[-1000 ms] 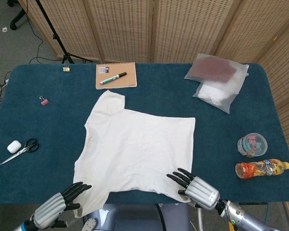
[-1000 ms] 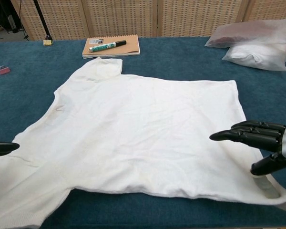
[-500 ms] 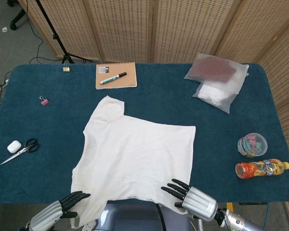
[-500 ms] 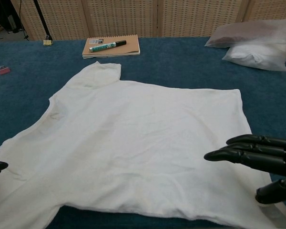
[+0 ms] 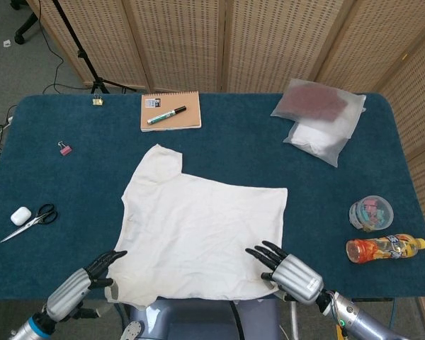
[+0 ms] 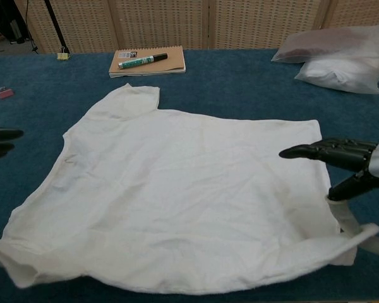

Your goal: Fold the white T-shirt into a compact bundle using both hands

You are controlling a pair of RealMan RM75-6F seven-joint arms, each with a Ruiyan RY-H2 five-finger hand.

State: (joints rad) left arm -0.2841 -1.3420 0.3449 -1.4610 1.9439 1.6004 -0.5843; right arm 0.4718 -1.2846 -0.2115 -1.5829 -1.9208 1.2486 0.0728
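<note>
Both my hands are pinching the shirt's near hem: left hand (image 5: 81, 281) lower left, right hand (image 5: 287, 269) lower right, flanking the T-shirt (image 5: 198, 230) spread at centre. Notebook (image 5: 170, 110) and pen (image 5: 166, 115) lie above it. Only the head view shows scissors (image 5: 30, 221), bottle (image 5: 384, 248) and tub (image 5: 371, 212).

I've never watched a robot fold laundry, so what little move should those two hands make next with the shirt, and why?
Probably carry the near hem away from the robot, toward the far sleeve. The white T-shirt lies mostly flat, its near edge already bunched upward by the left hand and right hand, so a first fold appears underway.
</note>
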